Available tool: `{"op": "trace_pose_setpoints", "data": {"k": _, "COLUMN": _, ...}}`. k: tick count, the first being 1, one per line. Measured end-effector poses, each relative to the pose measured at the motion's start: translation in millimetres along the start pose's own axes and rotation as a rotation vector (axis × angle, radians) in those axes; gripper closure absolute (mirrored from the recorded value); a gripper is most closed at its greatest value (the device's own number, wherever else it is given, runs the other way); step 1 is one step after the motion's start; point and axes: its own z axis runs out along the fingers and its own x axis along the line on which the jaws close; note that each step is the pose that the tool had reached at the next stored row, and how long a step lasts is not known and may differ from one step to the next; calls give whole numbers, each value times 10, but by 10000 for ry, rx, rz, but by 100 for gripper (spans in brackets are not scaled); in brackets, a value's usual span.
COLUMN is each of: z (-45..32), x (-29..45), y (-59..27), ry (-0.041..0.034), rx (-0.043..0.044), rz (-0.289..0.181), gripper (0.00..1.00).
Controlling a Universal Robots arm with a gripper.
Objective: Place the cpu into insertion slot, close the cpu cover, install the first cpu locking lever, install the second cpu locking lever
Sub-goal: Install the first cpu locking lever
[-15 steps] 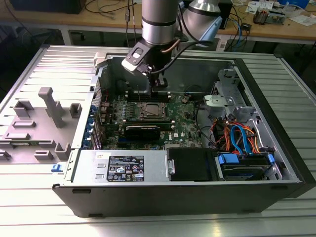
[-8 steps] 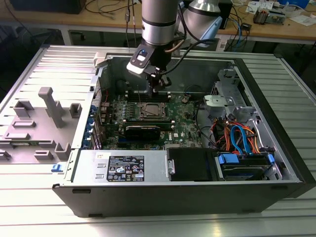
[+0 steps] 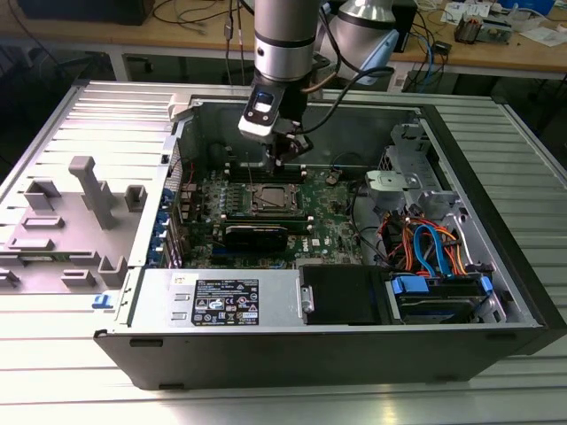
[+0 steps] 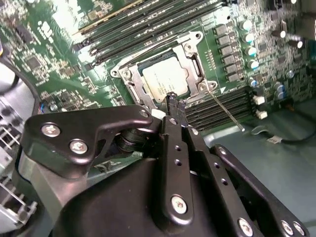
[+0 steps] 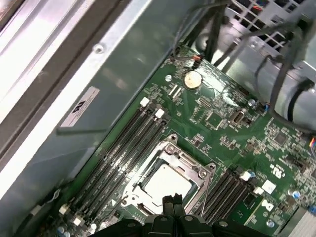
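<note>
Sitting in the insertion slot (image 4: 139, 89) near the centre of the exterior view, the cpu (image 4: 163, 79) shows its silver-grey top through the window of the cpu cover (image 4: 196, 66), which lies flat around it. One thin locking lever (image 4: 224, 109) angles away from a corner of the cover across the black memory slots (image 4: 237, 96). The gripper (image 4: 173, 101) hangs close over the cover's edge, jaws pressed together with nothing between them, inside the open computer case (image 3: 337, 354) on the ribbed counter (image 3: 53, 354).
</note>
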Motion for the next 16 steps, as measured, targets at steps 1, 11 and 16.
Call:
{"op": "trace_pose_setpoints", "data": {"k": 1, "z": 0, "x": 0, "y": 0, "ry": 0, "rx": -2, "rz": -325, "gripper": 89}}
{"op": "trace_pose_setpoints", "data": {"k": 11, "z": 2, "x": -1, "y": 1, "ry": -2, "rx": -19, "rz": -2878, "gripper": 89}}
{"op": "trace_pose_setpoints", "data": {"k": 16, "z": 2, "x": -1, "y": 1, "ry": -4, "rx": -21, "rz": -3463, "gripper": 89}}
